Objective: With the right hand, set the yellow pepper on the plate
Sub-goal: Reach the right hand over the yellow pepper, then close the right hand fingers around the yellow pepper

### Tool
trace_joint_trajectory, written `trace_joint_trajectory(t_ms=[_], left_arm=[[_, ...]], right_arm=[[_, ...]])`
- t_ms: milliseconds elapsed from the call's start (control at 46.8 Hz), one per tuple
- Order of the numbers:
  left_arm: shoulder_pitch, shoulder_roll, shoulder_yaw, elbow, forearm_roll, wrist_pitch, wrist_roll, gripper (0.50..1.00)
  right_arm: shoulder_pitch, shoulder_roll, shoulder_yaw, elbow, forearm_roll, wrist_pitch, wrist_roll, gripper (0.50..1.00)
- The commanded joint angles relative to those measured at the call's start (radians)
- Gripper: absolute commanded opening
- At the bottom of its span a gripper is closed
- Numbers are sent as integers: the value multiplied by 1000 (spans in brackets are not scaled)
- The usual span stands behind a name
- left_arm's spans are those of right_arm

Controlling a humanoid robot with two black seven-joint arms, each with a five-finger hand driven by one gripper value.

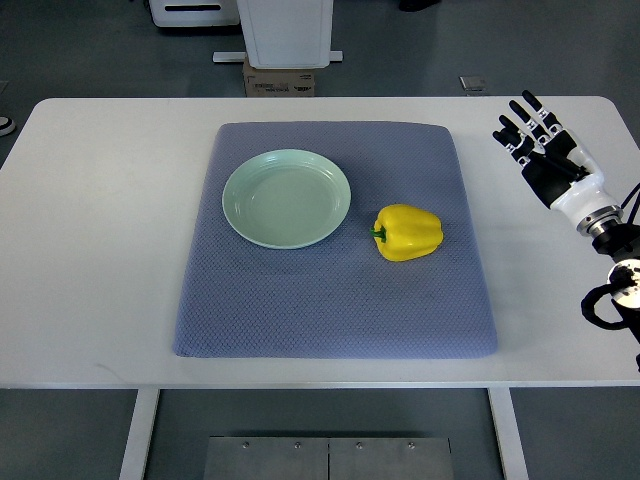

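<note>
Top view of the work surface. The glossy yellow bell pepper [408, 232] lies on its side on the blue-grey quilted cloth mat [330, 300], just right of the pale green round plate [286, 198] and apart from it. Its long axis runs left to right across the picture; the short green stem [378, 235] points left, toward the plate, and the blunt lobed end faces right. The plate sits upright on the upper left part of the mat, and nothing lies in it.

The right hand [545, 150], black and white with jointed fingers [522, 122], hovers over the bare white table [90, 250] at the far right, well apart from the pepper. Its fingers are stretched out and slightly spread, pointing up and to the left, and they hold nothing. The forearm behind the wrist is cut off by the right edge, where dark cables [605, 300] loop.

The mat lies flat with rounded corners. Beyond the table's far edge is a grey floor, with a white pedestal base [287, 30] and a brown cardboard box [279, 80] whose print is too small to read. Below the near edge, white table legs and a grey metal plate [330, 458] show.
</note>
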Motion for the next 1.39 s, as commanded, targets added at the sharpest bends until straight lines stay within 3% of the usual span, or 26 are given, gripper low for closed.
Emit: trace_joint_trajectory(t_ms=[0,428,556,706,1091,1369], left_arm=[[0,0,0,0,0,0,0,1000],[0,0,0,0,0,0,0,1000],[0,0,0,0,0,0,0,1000],[0,0,0,0,0,0,0,1000],[0,0,0,0,0,0,0,1000],[0,0,0,0,1,0,0,1000]], right_arm=[[3,-16,-21,23,-30,0,0,998],[41,-100,-163,159,-341,-2,28,970],[99,-128,-262,159,-401,-3,57,970],[201,-158,-401,159,-412,-11,62,935],[382,-157,-679,159,-507,-26,62,935],[455,-149,-834,152,-527,-149,65,947]])
